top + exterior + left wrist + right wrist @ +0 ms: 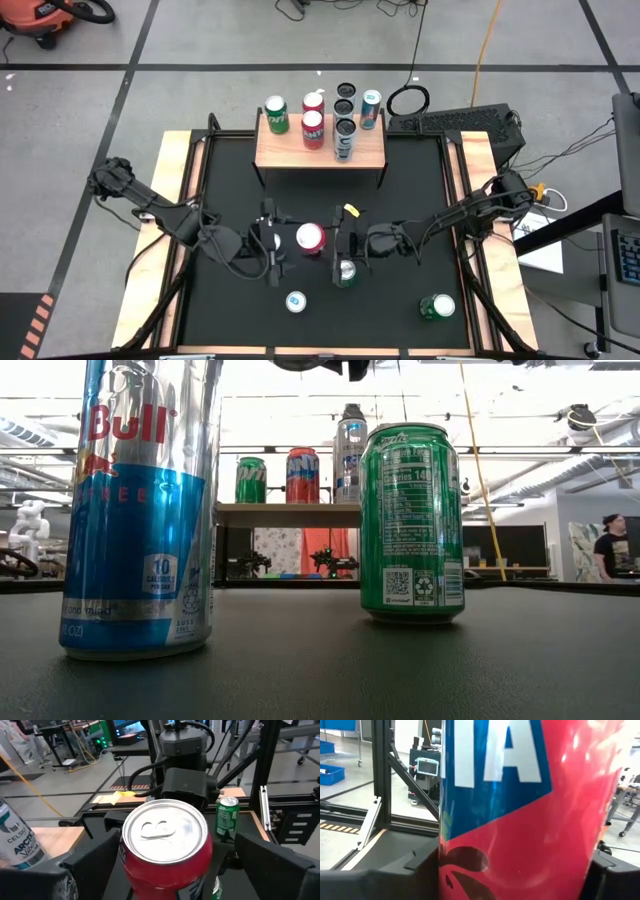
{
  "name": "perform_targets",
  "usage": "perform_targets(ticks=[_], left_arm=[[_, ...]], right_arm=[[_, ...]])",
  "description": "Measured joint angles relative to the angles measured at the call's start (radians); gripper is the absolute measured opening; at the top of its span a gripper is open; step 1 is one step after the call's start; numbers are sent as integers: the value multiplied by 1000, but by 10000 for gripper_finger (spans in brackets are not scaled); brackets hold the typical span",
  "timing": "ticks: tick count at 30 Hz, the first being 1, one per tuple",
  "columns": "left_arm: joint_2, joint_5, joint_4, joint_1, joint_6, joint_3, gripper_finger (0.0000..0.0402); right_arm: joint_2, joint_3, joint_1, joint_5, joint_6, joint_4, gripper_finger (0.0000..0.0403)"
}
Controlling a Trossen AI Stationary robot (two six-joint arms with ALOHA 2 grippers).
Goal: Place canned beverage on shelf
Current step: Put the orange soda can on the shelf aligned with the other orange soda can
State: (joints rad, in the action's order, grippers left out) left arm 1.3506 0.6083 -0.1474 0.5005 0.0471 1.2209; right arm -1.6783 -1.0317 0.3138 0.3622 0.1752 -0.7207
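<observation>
table (220, 200) black, wood-edged | shelf (285, 155) at far edge w/ several cans on top | L gripper (284, 240) mid-table, fingers spread either side of red can (310, 237), can upright on table | R gripper (346, 258) just beside, right up against red can, red can fills its wrist cam.

Red can (311, 237) upright mid-table, between the left hand's (290, 240) spread fingers; light-wood shelf (290, 146) at far edge holds several cans.
</observation>
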Motion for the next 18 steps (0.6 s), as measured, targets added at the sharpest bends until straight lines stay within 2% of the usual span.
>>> perform_targets(ticks=[5, 8, 18], left_arm=[[0, -45, -1, -41, 1, 0, 388], [2, -83, -1, -57, 4, 0, 370], [22, -111, -6, -71, 0, -1, 311]], right_arm=[[0, 0, 0, 0, 17, -1, 286], [0, 0, 0, 0, 17, -1, 286], [0, 0, -5, -3, 10, 0, 286]])
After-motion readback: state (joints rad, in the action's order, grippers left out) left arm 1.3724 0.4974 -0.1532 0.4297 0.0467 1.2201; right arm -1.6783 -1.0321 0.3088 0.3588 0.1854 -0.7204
